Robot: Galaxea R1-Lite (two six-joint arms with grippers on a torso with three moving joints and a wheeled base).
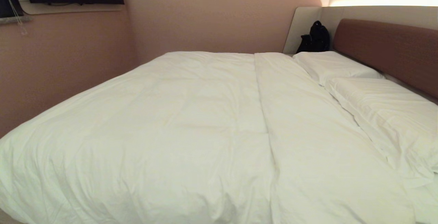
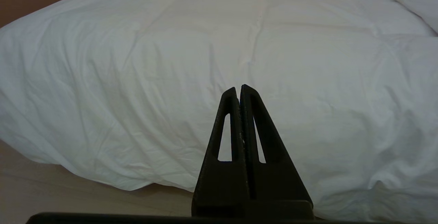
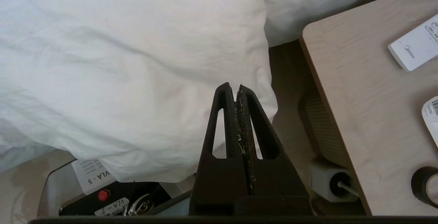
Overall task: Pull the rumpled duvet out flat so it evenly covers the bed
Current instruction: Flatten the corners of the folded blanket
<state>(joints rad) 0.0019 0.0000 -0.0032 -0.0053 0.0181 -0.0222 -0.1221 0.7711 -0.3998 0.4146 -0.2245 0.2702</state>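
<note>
While spread across bed | duvet white, puffy, softly creased

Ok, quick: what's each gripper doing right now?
Left gripper: shut, empty, in front of the duvet.
Right gripper: shut, empty, over the bedding's edge.

The duvet is soft, matt creased cloth; the bedside table is smooth pale wood-grain.

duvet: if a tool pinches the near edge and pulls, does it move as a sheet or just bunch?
Likely floppy: the duvet is puffy, creased, and droops over the bed edge. A pinch would probably drag locally and bunch. Probably light for its bulk, though friction over that wide contact may resist.
</note>
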